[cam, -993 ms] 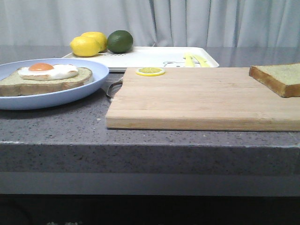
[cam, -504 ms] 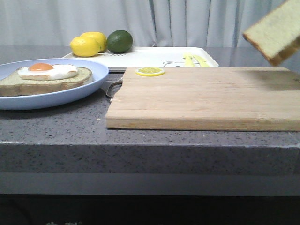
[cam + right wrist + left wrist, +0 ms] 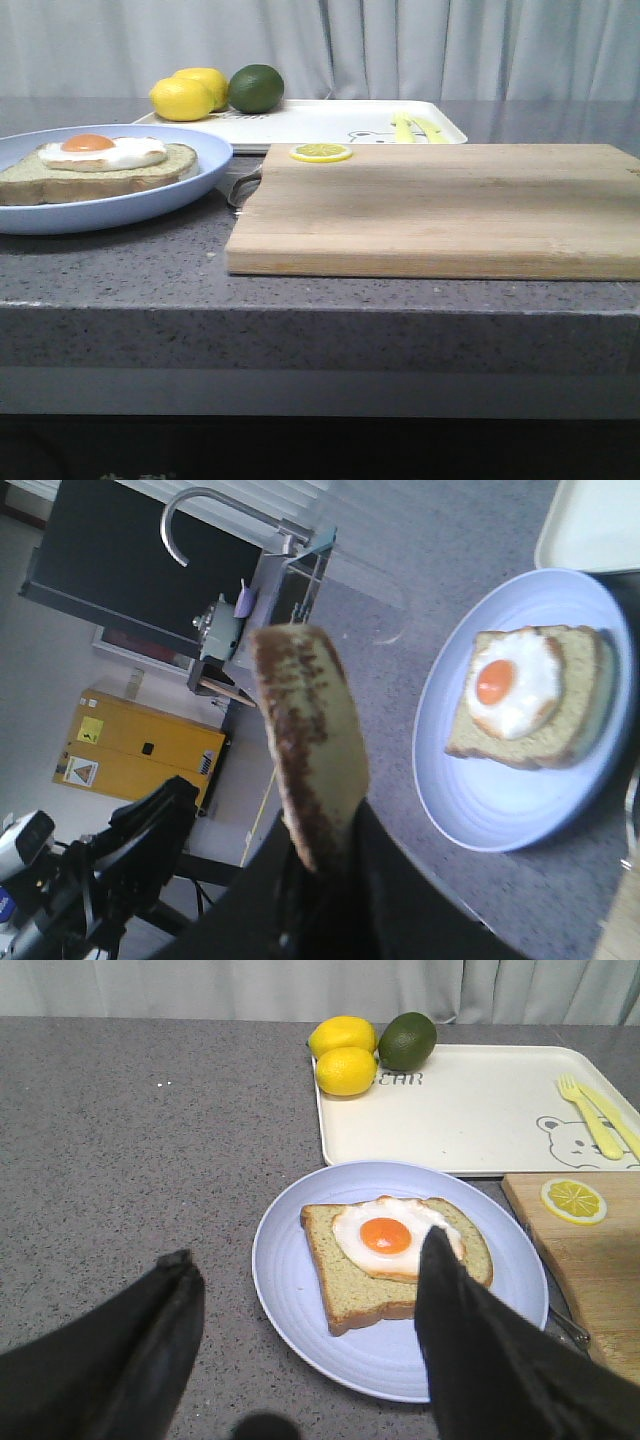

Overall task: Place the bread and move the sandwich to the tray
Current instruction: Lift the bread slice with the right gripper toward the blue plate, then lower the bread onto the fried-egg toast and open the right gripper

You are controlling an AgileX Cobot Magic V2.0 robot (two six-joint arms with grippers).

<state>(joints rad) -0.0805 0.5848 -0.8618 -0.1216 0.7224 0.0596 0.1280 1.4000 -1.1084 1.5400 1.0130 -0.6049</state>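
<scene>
Gripping the bread [image 3: 310, 770] edge-on, the right pincer [image 3: 325, 865] is closed on its lower crust, low centre of the right wrist frame. The sandwich [image 3: 530, 695], a bread slice topped with a fried egg on a light-blue plate, is seen at right of that frame. The left pincer [image 3: 300, 1350] is held open, jaws well apart, at the bottom of the left wrist frame above the plate's near rim. The tray [image 3: 330, 122] is seen upper centre in the front frame, behind the cutting board [image 3: 440, 210], with two lemons [image 3: 188, 94] and a lime [image 3: 256, 88] at its left end. A lemon slice [image 3: 321, 153] lies on the board's far left corner. Everything but the held bread is carried by the worktop [image 3: 300, 300].
</scene>
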